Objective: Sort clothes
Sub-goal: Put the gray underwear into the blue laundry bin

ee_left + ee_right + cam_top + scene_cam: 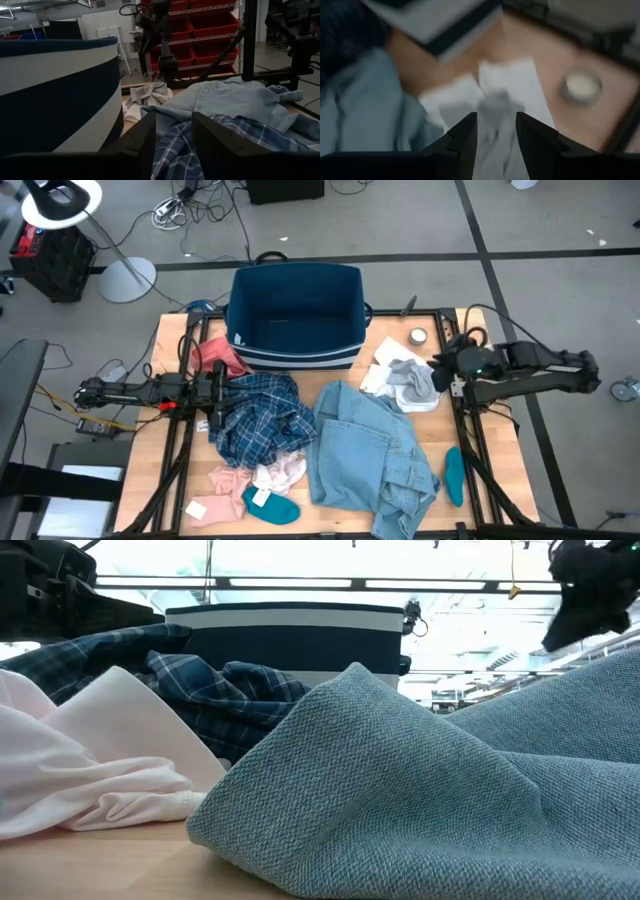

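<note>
The left pincer (pixel 222 392) is held well above the left part of the tabletop (pixel 480 470), at the edge of the blue plaid shirt (pixel 262 418). In the left wrist view its two fingers (pixel 145 142) stand apart with the plaid cloth showing between them, and nothing is gripped. The right pincer (pixel 440 372) is above the white and grey pieces (pixel 405 380) near the right rear of the tabletop. In the right wrist view its fingers (pixel 466 136) are also spread, with the pale cloth under the gap, and they hold nothing.

The clothes lie scattered on the tabletop. The light blue denim shirt (pixel 375 455) fills the middle and the front, touching the plaid shirt on its left. A coral-red piece (pixel 222 356) lies beside the left arm, close to the dark blue bin (pixel 295 315) with white stripes, which stands at the rear middle. Pale pink and white pieces (pixel 262 478) lie at the front left, and a teal sock (pixel 272 505) is just beside them. A second teal sock (pixel 455 475) lies at the right front, apart from the denim shirt. A small round tin (pixel 418 337) stands behind the white pieces, near the bin. In the low view, the denim shirt (pixel 450 800) and a pale pink piece (pixel 90 770) fill the foreground
</note>
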Available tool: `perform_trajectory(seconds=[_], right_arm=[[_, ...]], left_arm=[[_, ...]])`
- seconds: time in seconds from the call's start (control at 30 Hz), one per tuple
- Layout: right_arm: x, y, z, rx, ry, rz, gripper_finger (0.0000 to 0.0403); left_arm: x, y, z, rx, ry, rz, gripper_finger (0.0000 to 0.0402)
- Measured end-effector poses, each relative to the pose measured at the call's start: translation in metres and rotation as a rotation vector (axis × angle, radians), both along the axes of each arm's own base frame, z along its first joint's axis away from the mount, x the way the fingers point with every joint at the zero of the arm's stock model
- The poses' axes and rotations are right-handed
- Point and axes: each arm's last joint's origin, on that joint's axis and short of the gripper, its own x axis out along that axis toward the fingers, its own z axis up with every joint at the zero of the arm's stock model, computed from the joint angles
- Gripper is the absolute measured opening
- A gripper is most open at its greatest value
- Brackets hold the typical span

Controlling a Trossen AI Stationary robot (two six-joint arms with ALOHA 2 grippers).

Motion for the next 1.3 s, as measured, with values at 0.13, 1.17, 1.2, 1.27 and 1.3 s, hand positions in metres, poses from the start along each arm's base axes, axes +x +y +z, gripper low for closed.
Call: perform_trajectory(seconds=[0.13, 1.17, 1.2, 1.27, 1.3], right_arm=[[0.006, 0.001, -0.01, 0.105, 0.147, -0.058, 0.0144], [0.057, -0.019, -0.086, 0.259, 0.464, -0.082, 0.0076], [0.057, -0.019, -0.086, 0.257, 0.461, -0.077, 0.004], [0.056, -0.02, -0.082, 0.253, 0.453, -0.075, 0.0015], [0.057, -0.02, -0.078, 0.258, 0.436, -0.088, 0.0015]], left_arm=[[0.0, 0.0, 0.0, 0.0, 0.0, 0.0, 0.0131], [0.0, 0.0, 0.0, 0.0, 0.0, 0.0, 0.0131], [0.0, 0.0, 0.0, 0.0, 0.0, 0.0, 0.0131], [0.0, 0.0, 0.0, 0.0, 0.0, 0.0, 0.0131], [0.0, 0.0, 0.0, 0.0, -0.001, 0.0, 0.0131]])
